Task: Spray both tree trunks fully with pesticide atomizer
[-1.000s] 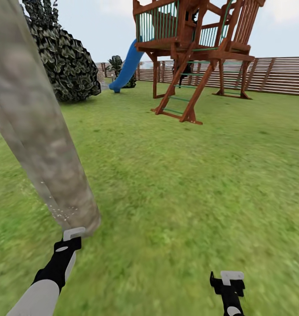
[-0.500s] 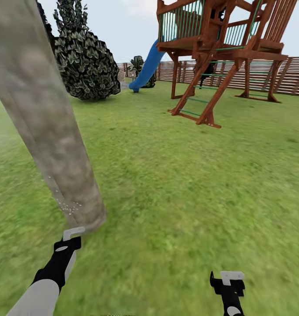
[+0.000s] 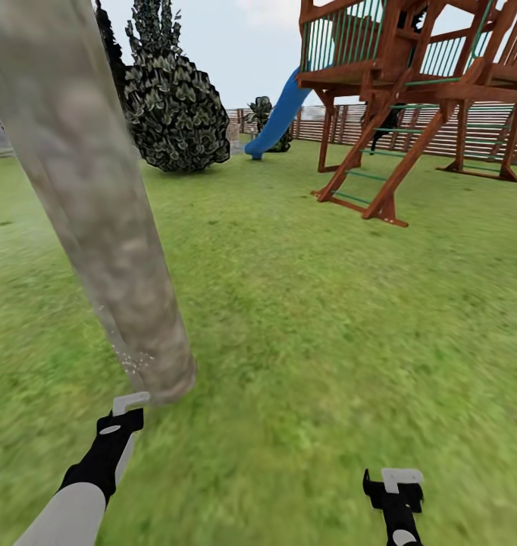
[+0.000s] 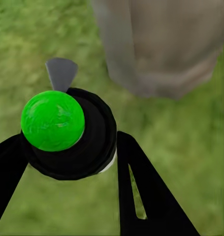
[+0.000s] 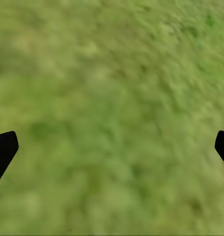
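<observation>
The thick, smooth, mottled grey-beige tree trunk rises at a slant from the blurry green grass floor, its foot planted just ahead of the left gripper. A sprinkle of tiny pale spray droplets hangs in the air in front of the trunk's lower flank. In the left wrist view the trunk's base stands close beyond the fingers, which are closed around the pesticide atomizer: a small dark round-bodied bottle seen end-on, capped here with a bright green dome and showing a sliver of white at its side. A grey tab sticks out from it toward the trunk.

The right gripper hangs over bare grass, well apart from the trunk; in the right wrist view its black fingertips sit at the far edges, spread wide with nothing between them.

Beyond the trunk stands a dark green jagged-leaved bush. Farther off from the trunk is a reddish-brown wooden play tower with green railings and a blue slide, backed by a brown slatted wooden fence. Nothing but spray lies between the left gripper and the trunk.
</observation>
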You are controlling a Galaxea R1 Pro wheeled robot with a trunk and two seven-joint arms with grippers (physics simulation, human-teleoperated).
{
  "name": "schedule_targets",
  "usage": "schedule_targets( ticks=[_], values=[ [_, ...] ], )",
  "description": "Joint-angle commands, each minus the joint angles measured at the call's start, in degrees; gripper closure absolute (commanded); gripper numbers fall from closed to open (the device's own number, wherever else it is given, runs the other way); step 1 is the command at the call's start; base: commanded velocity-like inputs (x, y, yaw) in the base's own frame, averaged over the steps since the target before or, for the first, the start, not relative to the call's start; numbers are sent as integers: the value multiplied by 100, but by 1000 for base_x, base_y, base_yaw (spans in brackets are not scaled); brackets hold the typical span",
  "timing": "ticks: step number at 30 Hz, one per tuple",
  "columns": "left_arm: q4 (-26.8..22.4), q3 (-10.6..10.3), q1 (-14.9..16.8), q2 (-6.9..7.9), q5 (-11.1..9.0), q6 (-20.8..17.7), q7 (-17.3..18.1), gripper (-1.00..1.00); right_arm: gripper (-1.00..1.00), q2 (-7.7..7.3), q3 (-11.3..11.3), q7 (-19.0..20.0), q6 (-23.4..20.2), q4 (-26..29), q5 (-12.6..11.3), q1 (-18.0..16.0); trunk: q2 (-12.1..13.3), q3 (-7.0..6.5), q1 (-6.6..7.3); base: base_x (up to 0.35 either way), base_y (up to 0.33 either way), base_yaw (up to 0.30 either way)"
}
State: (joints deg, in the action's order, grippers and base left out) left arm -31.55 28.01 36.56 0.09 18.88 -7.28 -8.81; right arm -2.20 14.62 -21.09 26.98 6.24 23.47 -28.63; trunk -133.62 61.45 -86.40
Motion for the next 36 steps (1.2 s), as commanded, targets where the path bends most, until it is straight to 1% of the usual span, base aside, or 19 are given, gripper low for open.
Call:
schedule_targets(
  ticks=[1,10,24,27,32,36],
  values=[
    [-1,-3,0,0,2,-1,1,100,-100,0,3,0,0,0,0,-1,0,0,0,323,-81,1],
    [-1,-3,0,-9,2,7,2,100,-100,0,2,0,0,0,0,2,0,0,0,250,-173,101],
    [-1,-6,0,-6,2,7,-5,100,-100,0,-1,0,0,0,0,2,0,0,0,152,-240,6],
    [-1,-6,0,-3,2,7,-6,100,-100,0,-2,0,0,0,0,1,0,0,0,78,-192,196],
    [-5,-1,12,10,5,5,11,100,-100,0,5,0,0,5,-5,1,0,0,0,4,-11,272],
    [-51,-13,53,65,15,-92,50,100,-100,-1,6,0,0,8,-1,1,0,0,0,0,0,276]
  ],
)
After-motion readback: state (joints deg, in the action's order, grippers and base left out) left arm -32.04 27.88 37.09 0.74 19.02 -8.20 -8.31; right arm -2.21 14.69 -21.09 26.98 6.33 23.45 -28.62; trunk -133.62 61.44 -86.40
